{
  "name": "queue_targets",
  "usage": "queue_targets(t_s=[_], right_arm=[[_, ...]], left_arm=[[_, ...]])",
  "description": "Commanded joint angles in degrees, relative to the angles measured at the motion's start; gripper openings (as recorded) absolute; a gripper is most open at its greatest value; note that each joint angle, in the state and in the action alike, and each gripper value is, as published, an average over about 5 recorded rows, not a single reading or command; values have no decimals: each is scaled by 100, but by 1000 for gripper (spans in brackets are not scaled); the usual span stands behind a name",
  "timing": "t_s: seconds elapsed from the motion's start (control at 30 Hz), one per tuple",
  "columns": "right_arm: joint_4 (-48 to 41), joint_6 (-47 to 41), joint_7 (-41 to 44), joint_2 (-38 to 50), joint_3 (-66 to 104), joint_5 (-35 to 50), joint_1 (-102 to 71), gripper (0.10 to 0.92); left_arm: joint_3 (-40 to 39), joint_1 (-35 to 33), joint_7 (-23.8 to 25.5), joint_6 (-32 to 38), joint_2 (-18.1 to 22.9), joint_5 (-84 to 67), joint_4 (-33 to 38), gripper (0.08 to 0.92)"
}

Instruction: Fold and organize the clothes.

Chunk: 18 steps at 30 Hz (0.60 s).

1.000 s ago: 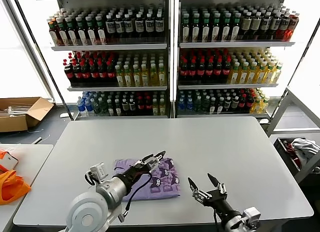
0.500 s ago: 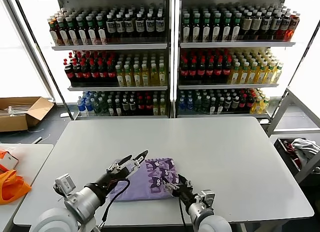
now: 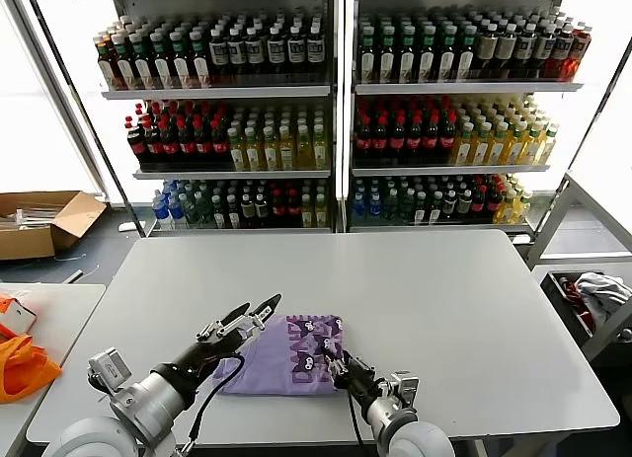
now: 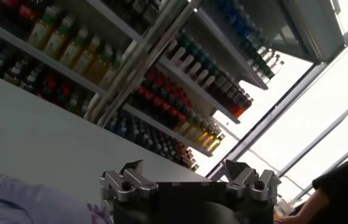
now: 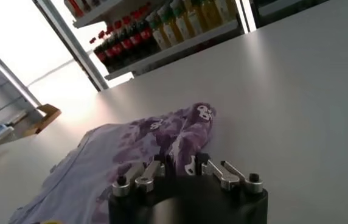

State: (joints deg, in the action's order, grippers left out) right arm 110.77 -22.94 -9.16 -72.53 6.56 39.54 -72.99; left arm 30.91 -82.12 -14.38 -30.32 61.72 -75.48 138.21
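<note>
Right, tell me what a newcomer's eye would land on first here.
The lavender T-shirt with its dark purple cartoon print, lying folded near the front edge of the grey table. The right gripper is down at the shirt's right edge, while the left gripper hangs open above its left side. Behind, shelves packed with colourful bottles fill the background.

Both arms are built of rounded silver-grey segments ending in black wrist sections. The left gripper (image 3: 249, 314) has slim black jaws with pale metal brackets behind them, and a black cable loops from the forearm back of the jaws. A small grey block sits on that arm. The right gripper (image 3: 336, 363) is black too; behind its jaws, silver finger links show round dark screws, mounted on a black cylindrical body.
</note>
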Motion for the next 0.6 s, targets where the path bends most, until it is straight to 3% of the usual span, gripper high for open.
queue_targets(t_s=[0.03, 0.23, 0.6], right_arm=[[617, -27, 176, 225, 523, 72, -483, 308], [837, -10, 468, 713, 1058, 88, -815, 155], [946, 213, 705, 817, 1370, -686, -1086, 160]], left_arm=[[163, -93, 92, 26, 33, 4, 40, 823], [205, -94, 141, 69, 71, -6, 29, 823], [159, -109, 195, 106, 210, 91, 88, 823]])
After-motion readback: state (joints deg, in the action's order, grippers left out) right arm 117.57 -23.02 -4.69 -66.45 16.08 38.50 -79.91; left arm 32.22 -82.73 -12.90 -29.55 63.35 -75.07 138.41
